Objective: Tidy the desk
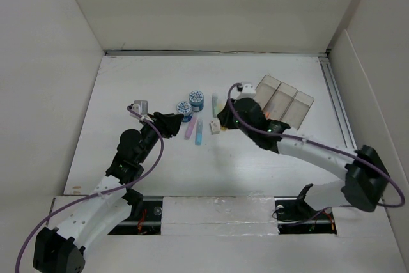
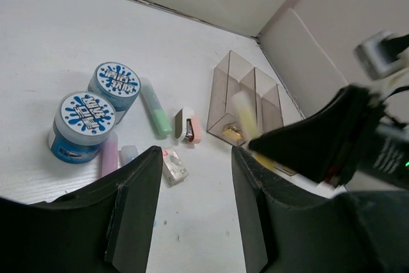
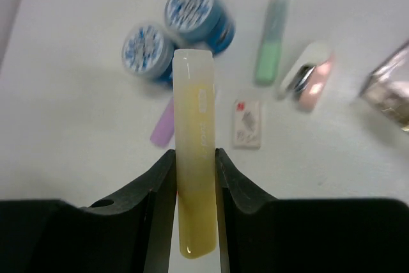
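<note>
The white desk point(image 1: 147, 81) holds two blue jars point(image 1: 196, 98) point(image 1: 185, 110), a green highlighter point(image 1: 215, 102), a purple one point(image 1: 190, 129), a blue one point(image 1: 199, 132) and a small white eraser point(image 1: 214, 127). My right gripper point(image 3: 195, 155) is shut on a yellow highlighter point(image 3: 195, 158) and holds it above the desk, over the eraser point(image 3: 247, 123). In the top view the right gripper point(image 1: 225, 116) is just left of the clear three-compartment tray point(image 1: 284, 100). My left gripper point(image 2: 195, 158) is open and empty, high over the desk beside the jars point(image 2: 83, 123); in the top view it point(image 1: 176, 123) sits left of the highlighters.
A small pink and white stapler point(image 2: 187, 125) lies between the green highlighter point(image 2: 155, 108) and the tray point(image 2: 246, 103), which holds something yellow. White panel walls surround the desk. A metal rail point(image 1: 337, 107) runs along the right edge.
</note>
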Controlling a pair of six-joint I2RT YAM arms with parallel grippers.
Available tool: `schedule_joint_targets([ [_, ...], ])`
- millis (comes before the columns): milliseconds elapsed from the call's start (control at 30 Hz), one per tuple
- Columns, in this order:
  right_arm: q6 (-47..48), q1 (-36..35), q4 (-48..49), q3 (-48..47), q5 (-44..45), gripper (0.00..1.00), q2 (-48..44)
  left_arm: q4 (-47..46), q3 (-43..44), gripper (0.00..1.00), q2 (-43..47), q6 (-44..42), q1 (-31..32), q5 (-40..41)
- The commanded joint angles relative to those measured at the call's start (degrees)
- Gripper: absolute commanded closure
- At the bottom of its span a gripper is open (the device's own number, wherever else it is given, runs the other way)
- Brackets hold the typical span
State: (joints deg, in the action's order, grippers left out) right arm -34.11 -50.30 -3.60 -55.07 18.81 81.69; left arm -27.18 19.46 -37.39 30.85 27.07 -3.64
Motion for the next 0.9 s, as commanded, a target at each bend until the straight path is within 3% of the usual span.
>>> schedule_joint_targets([
  [0,-1.0,9.7,1.8,3.4,6.2,1.0,-8.4,-2.9,0.8,0.57,0.8,-0.2,0.4,-1.1],
  [100,-3.4,18.5,6.6,9.6,5.8,1.0,-15.6,-2.4,1.0,0.57,0.8,0.0,0.4,-0.8],
  [200,-4.2,30.5,9.4,13.3,3.8,1.0,-16.6,-3.3,0.5,0.57,1.0,0.1,0.4,-1.8],
  [567,-3.8,38.5,8.3,8.9,-1.3,0.95,-4.1,-2.7,0.8,0.57,1.3,0.0,0.4,-1.5],
  [633,-4.3,39.2,7.6,9.0,-1.0,0.89,-3.9,-3.0,0.5,0.57,0.9,-0.1,0.4,-1.2],
  [667,-4.2,39.2,7.8,9.3,-0.5,0.81,-4.3,-2.8,0.7,0.57,0.4,-0.1,0.4,-1.2],
  [700,-4.3,39.2,8.3,9.5,-0.5,0.66,-4.4,-2.6,0.9,0.57,0.3,-0.1,0.4,-1.1],
  [867,-3.5,39.2,7.5,9.4,-0.5,0.51,-7.2,-3.1,0.8,0.57,-0.1,-0.1,0.4,-1.7],
])
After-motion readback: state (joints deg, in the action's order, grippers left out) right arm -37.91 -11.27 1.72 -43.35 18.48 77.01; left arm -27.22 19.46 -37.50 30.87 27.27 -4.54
